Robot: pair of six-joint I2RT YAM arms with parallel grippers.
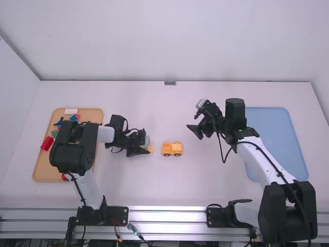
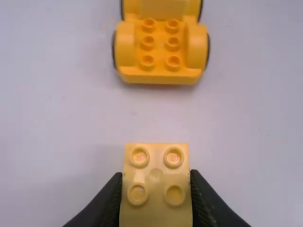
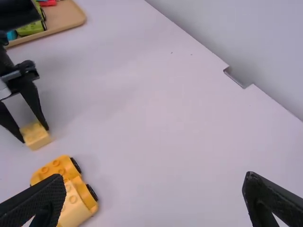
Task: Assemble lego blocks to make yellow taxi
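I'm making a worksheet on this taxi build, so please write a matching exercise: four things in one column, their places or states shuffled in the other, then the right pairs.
Things
1. Pale yellow block
2. Wheeled yellow car
3. Blue tray
4. Right tool

Places or states
A. Fingers apart, holding nothing
B. Standing on the white table, between the two tools
C. Gripped between the fingers of the left tool
D. Lying toward the right-hand side in the high view

Right pairs
1-C
2-B
3-D
4-A
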